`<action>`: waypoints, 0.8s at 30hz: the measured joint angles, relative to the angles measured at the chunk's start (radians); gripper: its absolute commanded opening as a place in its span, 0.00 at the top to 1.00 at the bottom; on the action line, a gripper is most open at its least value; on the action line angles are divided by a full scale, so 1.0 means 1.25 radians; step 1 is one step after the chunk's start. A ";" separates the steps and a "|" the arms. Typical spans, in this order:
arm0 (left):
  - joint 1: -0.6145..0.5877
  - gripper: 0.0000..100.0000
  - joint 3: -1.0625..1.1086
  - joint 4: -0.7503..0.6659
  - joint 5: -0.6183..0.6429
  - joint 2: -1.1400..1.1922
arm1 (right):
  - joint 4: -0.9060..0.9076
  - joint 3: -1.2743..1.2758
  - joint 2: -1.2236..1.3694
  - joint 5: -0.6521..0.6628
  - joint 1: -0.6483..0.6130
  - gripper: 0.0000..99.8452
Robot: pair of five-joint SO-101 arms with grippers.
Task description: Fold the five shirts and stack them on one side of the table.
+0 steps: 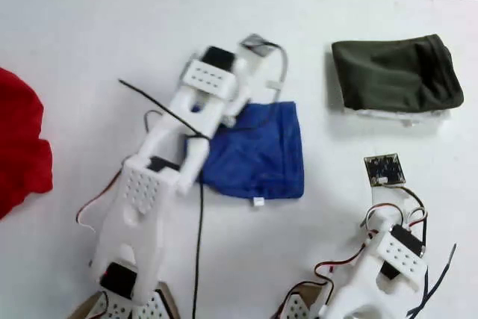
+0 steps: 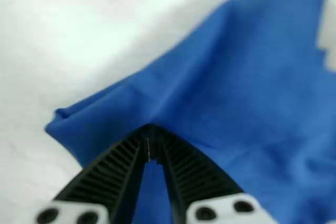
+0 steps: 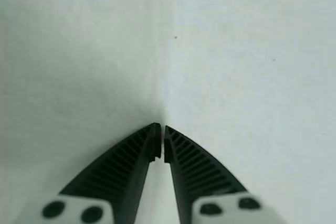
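Fingers [image 2: 118, 166] of my left gripper [image 2: 149, 142] pinch the blue shirt [image 2: 247, 103] at table [image 1: 89, 42] centre; overhead, the arm [image 1: 160, 177] hides that pinch. My right gripper [image 3: 161, 140], pressed together, hangs over the table at 5 o'clock. Red shirt [image 1: 19, 147] cut off at 9.

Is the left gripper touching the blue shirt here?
Touching. The left wrist view shows the left gripper with its jaws closed on a raised pinch of the blue shirt, fabric creasing toward the tips.
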 measured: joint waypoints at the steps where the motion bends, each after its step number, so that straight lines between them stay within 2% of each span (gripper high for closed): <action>1: -0.018 0.97 -0.010 -0.009 -0.002 0.017 | 0.000 0.000 0.000 0.000 0.000 0.98; 7: -0.077 0.97 -0.103 -0.015 -0.023 0.097 | 0.000 0.000 0.000 0.000 0.000 0.98; 17: -0.064 0.97 -0.345 0.131 -0.025 0.104 | 0.000 0.000 0.000 0.000 0.000 0.98; 20: -0.047 0.97 -0.349 0.136 -0.025 0.104 | 0.000 0.000 0.000 0.000 0.000 0.98; 24: 0.006 0.97 -0.261 0.136 0.018 0.080 | 0.000 0.000 0.000 0.000 0.000 0.98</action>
